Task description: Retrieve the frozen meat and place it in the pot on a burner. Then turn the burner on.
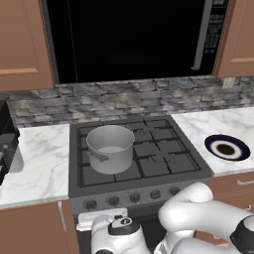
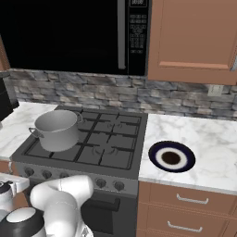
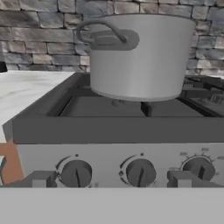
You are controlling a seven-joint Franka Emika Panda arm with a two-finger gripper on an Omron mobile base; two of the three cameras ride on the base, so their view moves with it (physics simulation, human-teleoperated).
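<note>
Now the gripper [image 3: 118, 179], open and empty, faces the stove knobs [image 3: 141, 172] below the pot [image 3: 142, 54], apparently lining up to turn one.

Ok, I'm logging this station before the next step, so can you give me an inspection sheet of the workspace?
Surface: marble counter on both sides of the stove.
Job's things: pot upright on the front left burner, looks empty; frozen meat nothing seen; burner knobs along the stove front.
Clutter: dark-rimmed plate on the right counter; black appliance at the far left.
Grippers: gripper low before the knobs, fingers apart, holding nothing.
Cables: nothing seen.
Surroundings: microwave, stone backsplash, wooden cabinets.
</note>
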